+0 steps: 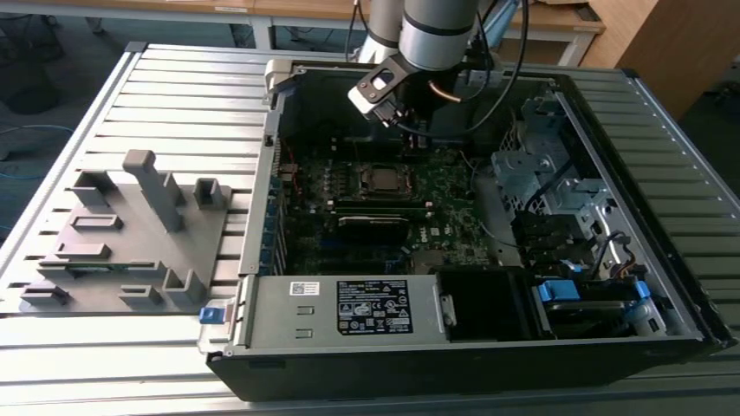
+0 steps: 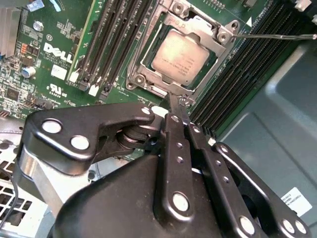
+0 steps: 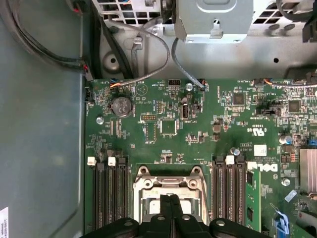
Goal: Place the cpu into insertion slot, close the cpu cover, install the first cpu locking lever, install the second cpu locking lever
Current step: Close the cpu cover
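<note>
The cpu [image 2: 181,57], a dull silver square, lies in the insertion slot [image 3: 143,182] on the green motherboard. The cpu cover [image 2: 195,22], a silver frame, lies down around it. A thin locking lever [image 2: 277,35] sticks out from one socket corner across the black memory slots. My gripper [image 2: 177,101] is shut, its two thin fingertips pressed together with nothing between them, right at the socket's edge. In the first wrist view the gripper [image 3: 171,199] hangs over the socket's edge. From the exterior view the gripper [image 1: 407,130] hovers just behind the cpu [image 1: 379,179] inside the open computer case.
Rows of black memory slots [image 3: 106,193] flank the socket on both sides. Grey cables [image 3: 148,44] and a metal drive bracket [image 3: 213,20] stand past the board. The case walls [image 1: 272,139] close in around it. A grey fixture block [image 1: 127,225] sits on the table at the exterior view's left.
</note>
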### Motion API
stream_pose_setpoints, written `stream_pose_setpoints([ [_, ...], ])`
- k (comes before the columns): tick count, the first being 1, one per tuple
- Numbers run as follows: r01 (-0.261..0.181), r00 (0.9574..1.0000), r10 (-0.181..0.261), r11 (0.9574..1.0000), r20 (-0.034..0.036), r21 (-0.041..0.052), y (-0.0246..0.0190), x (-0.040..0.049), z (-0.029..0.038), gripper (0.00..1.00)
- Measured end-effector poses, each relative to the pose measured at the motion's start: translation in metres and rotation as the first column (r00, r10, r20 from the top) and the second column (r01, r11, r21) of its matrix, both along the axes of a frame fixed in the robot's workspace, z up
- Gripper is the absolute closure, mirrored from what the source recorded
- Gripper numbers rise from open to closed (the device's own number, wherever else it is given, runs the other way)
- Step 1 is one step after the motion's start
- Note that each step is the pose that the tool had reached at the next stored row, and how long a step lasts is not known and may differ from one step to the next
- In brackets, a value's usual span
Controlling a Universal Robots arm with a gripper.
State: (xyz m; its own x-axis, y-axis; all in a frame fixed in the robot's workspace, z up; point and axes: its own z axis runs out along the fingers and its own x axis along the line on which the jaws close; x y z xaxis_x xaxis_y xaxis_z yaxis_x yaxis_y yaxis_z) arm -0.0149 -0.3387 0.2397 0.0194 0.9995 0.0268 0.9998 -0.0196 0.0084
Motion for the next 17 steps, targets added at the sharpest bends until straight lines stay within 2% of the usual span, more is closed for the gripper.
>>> stream_pose_setpoints([
  [13,0.000,1.0000,0.000,1.0000,0.0001,0.0002,0.0000,-0.0010,-0.0008,0.90],
  [17,0.000,1.0000,0.000,1.0000,0.0000,-0.0001,-0.0001,-0.0056,-0.0021,0.90],
])
